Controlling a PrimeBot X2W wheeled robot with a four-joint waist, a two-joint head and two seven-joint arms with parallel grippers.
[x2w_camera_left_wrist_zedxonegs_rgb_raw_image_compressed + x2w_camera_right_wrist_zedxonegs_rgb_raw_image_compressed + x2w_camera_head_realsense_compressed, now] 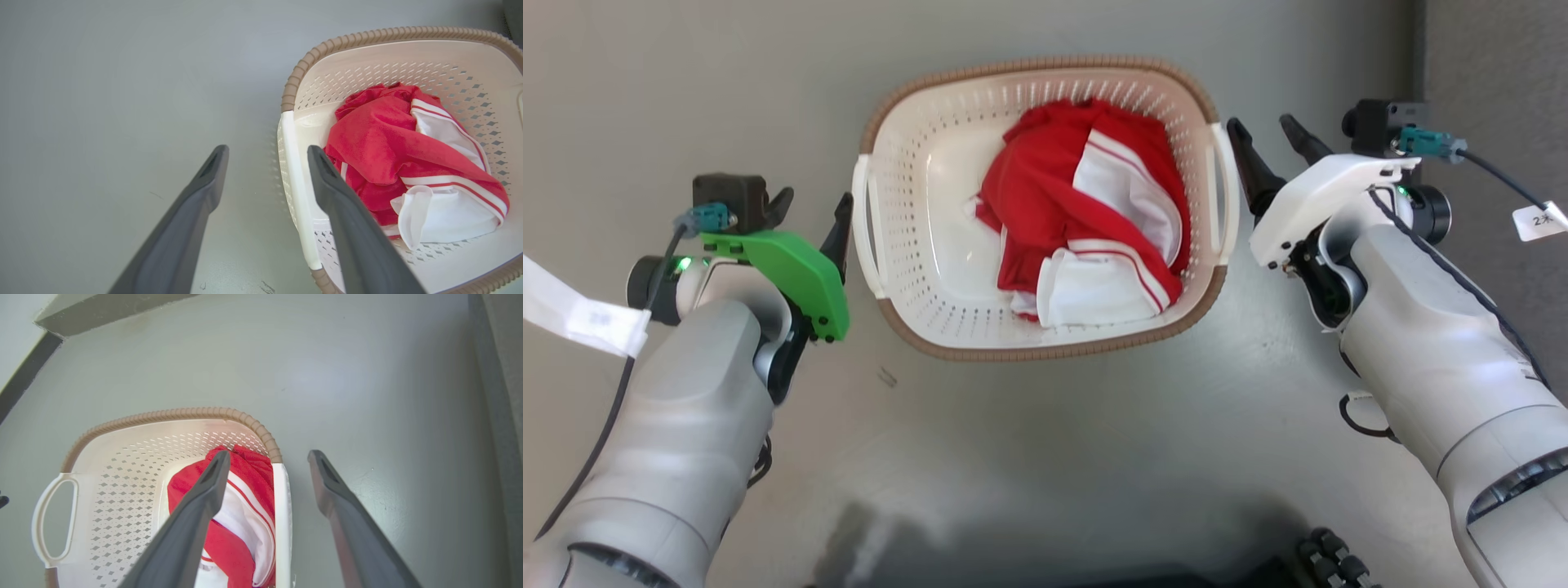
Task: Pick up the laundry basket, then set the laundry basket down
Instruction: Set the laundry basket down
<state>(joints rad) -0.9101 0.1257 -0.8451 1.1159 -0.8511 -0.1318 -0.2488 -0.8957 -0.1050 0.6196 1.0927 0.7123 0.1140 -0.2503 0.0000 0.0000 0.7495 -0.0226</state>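
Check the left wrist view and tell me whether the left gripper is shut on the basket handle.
No: the left gripper stands wide open, one finger either side of the white handle of the laundry basket.

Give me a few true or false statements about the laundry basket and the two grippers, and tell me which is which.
1. The basket holds red and white clothing. True.
2. The left gripper is shut on a handle. False: it is open, and in the left wrist view the left handle shows between its spread fingers.
3. The basket's rim is brown. True.
4. The basket lies tipped on its side. False: it stands upright on the grey floor, opening upward.
5. The right gripper is open beside the basket. True.
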